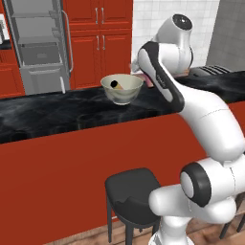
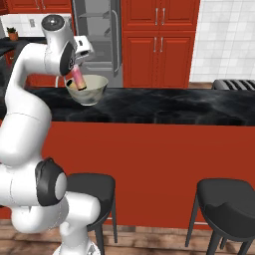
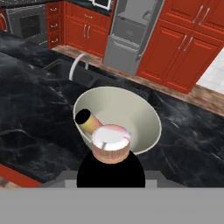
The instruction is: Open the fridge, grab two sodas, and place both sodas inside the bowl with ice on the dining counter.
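As the fingers (image 2: 74, 69) stood closed on a soda (image 2: 78, 78) tilted beside the bowl (image 2: 89, 90) on the dining counter (image 2: 164, 107), a second bottle (image 3: 87, 122) already lay inside; an early release risked the soda striking the rim and rolling off.

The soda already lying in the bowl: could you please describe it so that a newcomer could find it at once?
On the dining counter stands a pale bowl. The soda in the bowl leans against its inner wall, dark cap up. The other soda hangs beside it, held by the gripper.
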You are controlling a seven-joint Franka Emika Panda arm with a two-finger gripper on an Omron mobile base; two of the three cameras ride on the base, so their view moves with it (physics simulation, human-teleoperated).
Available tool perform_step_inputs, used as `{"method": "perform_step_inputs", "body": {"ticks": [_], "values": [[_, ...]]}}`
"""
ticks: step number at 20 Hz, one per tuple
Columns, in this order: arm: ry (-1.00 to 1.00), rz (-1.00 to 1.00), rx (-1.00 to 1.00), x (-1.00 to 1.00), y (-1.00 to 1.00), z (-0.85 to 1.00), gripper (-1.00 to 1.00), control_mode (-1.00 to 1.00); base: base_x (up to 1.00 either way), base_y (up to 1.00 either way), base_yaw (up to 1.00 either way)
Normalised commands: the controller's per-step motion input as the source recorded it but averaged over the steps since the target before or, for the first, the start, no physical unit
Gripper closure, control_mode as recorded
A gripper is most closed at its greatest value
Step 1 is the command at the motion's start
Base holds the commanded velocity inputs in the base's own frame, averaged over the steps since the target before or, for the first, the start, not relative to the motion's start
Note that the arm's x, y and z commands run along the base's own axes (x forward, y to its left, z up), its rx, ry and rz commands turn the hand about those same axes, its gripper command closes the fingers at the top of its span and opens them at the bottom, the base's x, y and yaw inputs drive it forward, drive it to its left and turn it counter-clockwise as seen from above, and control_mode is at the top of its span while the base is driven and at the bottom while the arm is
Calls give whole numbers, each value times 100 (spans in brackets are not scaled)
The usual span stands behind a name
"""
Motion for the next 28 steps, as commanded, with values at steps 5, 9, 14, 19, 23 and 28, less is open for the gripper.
{"method": "perform_step_inputs", "body": {"ticks": [5,9,14,19,23,28], "values": [[0,-4,0,46,9,-6,100,-100,0,0,0],[0,-3,0,43,6,-13,100,-100,0,0,0],[0,-2,0,39,4,-16,100,-100,0,0,0],[1,-2,-1,37,6,-20,100,-100,0,0,0],[3,-1,-2,34,6,-23,100,-100,0,0,0],[3,0,-2,31,7,-24,100,-100,0,0,0]]}}
